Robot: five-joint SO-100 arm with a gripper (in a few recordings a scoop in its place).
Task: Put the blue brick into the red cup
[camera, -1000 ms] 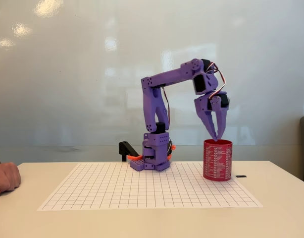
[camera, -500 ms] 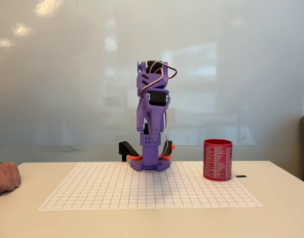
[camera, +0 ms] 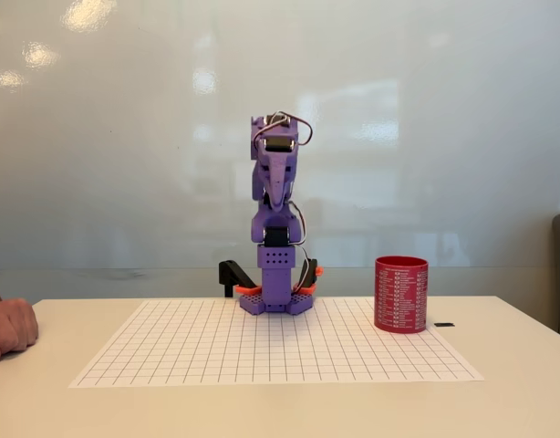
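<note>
The purple arm [camera: 275, 228] stands folded upright at frame centre, its gripper [camera: 278, 187] pointing down against the body; whether its jaws are parted cannot be told. The red cup [camera: 400, 294] sits at lower right on the grid mat [camera: 216, 351]. The blue brick isn't visible (likely inside the cup). The task looks finished; the next move is only resting.

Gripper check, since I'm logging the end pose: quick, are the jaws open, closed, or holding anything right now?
Purple gripper: cannot be told; the arm is folded upright facing the camera, jaws seen end-on, nothing visibly held.
</note>
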